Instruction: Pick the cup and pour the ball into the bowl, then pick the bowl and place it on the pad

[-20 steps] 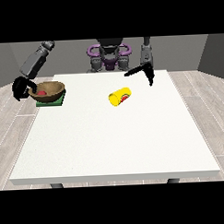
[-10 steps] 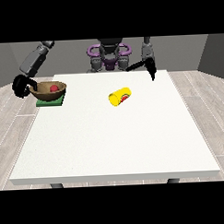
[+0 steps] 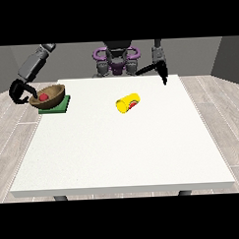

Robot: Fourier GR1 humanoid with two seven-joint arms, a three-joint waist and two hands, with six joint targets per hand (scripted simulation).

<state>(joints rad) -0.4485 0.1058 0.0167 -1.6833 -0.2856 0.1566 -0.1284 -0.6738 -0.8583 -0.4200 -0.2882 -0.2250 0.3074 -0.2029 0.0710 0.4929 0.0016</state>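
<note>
A brown bowl (image 3: 50, 94) with a red ball (image 3: 43, 96) inside sits tilted over the left part of the green pad (image 3: 59, 105). The hand at the view's left (image 3: 18, 91) is curled round the bowl's left rim. A yellow cup (image 3: 127, 103) lies on its side near the table's middle, its mouth turned toward the left, a red patch on its side. The hand at the view's right (image 3: 162, 73) hangs above the table's far edge, well away from the cup, fingers pointing down and holding nothing.
The white table (image 3: 123, 151) stretches wide toward the camera. The pad lies close to the table's left edge. The robot's torso (image 3: 117, 60) stands behind the far edge.
The bowl has shifted slightly left over the pad and tilted with the hand at the view's left. The hand at the view's right has drawn back and up from the cup.
</note>
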